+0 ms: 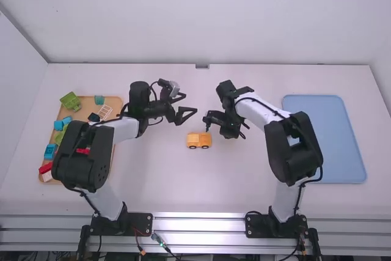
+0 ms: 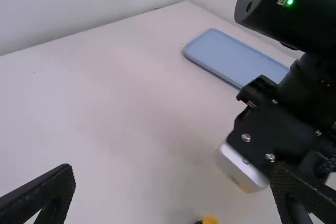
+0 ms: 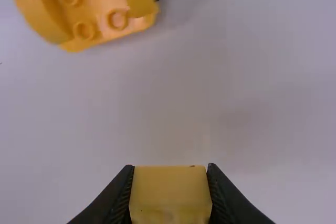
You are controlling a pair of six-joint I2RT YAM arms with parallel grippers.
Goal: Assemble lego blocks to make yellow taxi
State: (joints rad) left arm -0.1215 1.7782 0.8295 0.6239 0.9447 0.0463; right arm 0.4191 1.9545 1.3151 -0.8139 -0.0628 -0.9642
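my right claw is gripping a yellow block, my fingers pressing on both its sides. just to its left, the yellow car is sitting on the white worktop, its round studs facing up. beyond it, my left claw is hanging open. farther off, the blue tray is lying to the right, and the wooden tray to the left is holding coloured blocks.

Blue tray (rounded corners), white wall, silvery rails
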